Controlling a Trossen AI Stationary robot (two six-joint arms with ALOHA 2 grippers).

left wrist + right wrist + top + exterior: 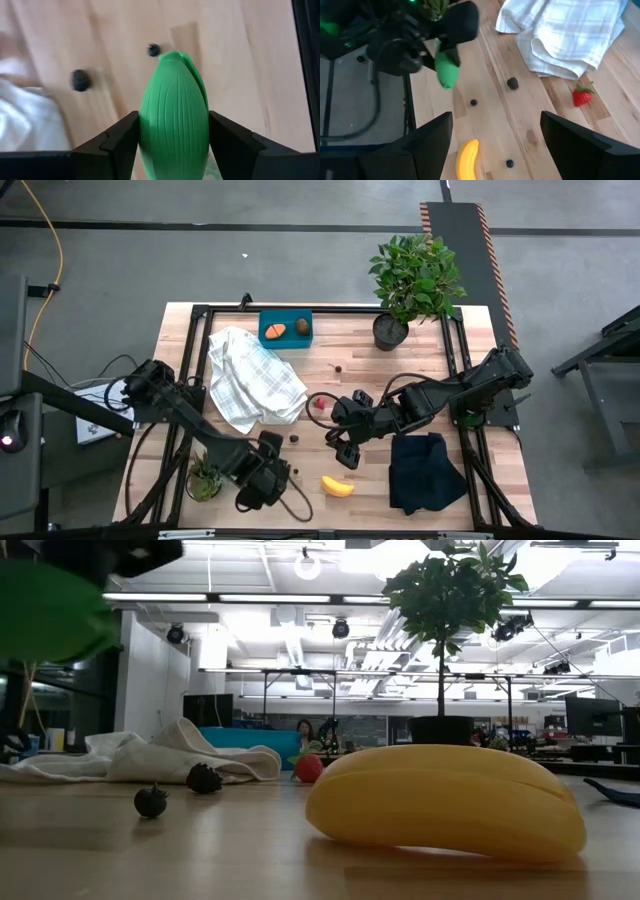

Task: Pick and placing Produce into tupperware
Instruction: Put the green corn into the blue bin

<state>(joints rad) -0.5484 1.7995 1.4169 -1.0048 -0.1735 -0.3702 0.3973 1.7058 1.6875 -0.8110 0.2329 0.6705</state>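
The green oval (174, 110), ribbed and pointed, sits between the fingers of my left gripper (174, 145) near the table's near edge (272, 478); it shows as a green blur high in the low view (50, 610). My right gripper (495, 145) is open above the table's middle (345, 445), holding nothing. The yellow banana (337, 486) lies on the wood below it. The red strawberry (320, 404) lies by the white checked cloth (250, 380). The teal tupperware (285, 340) at the far side holds the orange carrot (275, 331) and the brown kiwi (302, 328). Dark berries (512, 83) (473, 102) are scattered on the wood. My left gripper pinches the green oval by its two long sides (145, 125), one finger (115, 140) on each. The oval lies along the fingers, with its pointed tip (172, 55) sticking out past them. It is lifted clear of the table (447, 70), tip slanting down.
A leafy bush in a dark pot (410, 280) stands at the far right. A black folded cloth (425, 470) lies at the near right. A small spiky green plant (205, 478) stands beside my left arm. Bare wood lies between the cloth and the banana (450, 800).
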